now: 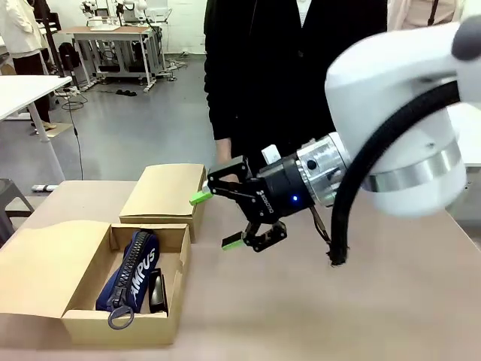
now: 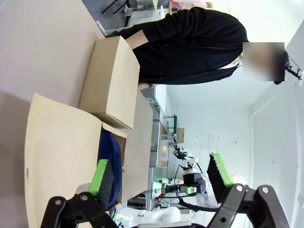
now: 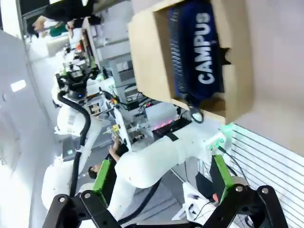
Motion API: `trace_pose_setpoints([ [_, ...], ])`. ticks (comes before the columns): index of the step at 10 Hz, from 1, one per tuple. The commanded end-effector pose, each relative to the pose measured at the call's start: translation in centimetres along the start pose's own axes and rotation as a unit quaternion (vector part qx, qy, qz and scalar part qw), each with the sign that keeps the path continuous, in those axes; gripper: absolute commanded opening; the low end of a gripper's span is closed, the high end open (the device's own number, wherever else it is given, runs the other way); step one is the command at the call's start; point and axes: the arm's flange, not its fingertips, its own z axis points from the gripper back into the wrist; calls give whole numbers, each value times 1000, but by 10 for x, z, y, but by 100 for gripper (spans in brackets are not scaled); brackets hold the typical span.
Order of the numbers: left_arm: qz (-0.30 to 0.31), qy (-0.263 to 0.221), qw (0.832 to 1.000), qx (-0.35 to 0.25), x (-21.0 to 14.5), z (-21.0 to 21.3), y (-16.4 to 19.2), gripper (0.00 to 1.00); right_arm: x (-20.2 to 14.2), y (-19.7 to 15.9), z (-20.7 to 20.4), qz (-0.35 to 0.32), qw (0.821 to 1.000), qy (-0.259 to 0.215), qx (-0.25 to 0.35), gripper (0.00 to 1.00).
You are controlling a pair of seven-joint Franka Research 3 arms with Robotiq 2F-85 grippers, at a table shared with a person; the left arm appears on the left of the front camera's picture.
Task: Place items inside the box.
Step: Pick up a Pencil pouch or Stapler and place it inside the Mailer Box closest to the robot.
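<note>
Navy pouch (image 1: 129,274) inside cardboard box (image 1: 90,326), right pincer (image 1: 216,219) spread wide, empty, near box's right side.

CAMPUS on navy pouch (image 3: 199,52), claw (image 1: 216,220) perhaps ROBOTIQ

White arm (image 1: 398,105), black cable (image 1: 359,180), black pincer (image 1: 216,220), green pads (image 1: 201,198), perhaps blue light (image 1: 294,200)
</note>
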Motion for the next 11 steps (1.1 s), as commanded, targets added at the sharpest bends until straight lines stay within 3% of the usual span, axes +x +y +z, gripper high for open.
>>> trace_pose_setpoints([
  [1, -8, -1, 1000, -9, -1, 1, -1, 100, 16, 61, -24, 30, 999, 7, 15, 100],
  [3, -8, -1, 1000, -9, -1, 1, -1, 100, 16, 61, -24, 30, 999, 7, 15, 100],
  [4, -8, -1, 1000, -9, -1, 1, -1, 100, 3, 42, -11, 25, 1000, 9, 16, 100],
  [5, -8, -1, 1000, -9, -1, 1, -1, 100, 29, 35, 0, -5, 999, -35, 25, 100],
  [7, -8, -1, 1000, -9, -1, 1, -1, 100, 79, 21, 85, -76, 982, -57, 162, 100],
  [8, -8, -1, 1000, -9, -1, 1, -1, 100, 91, 4, 132, -87, 977, -39, 189, 100],
  [9, -8, -1, 1000, -9, -1, 1, -1, 100, 103, -26, 172, -80, 982, 0, 170, 100],
  [10, -8, -1, 1000, -9, -1, 1, -1, 100, 102, -54, 203, -99, 975, 85, 181, 100],
  [11, -8, -1, 1000, -9, -1, 1, -1, 100, 95, -76, 229, -100, 967, 135, 194, 100],
])
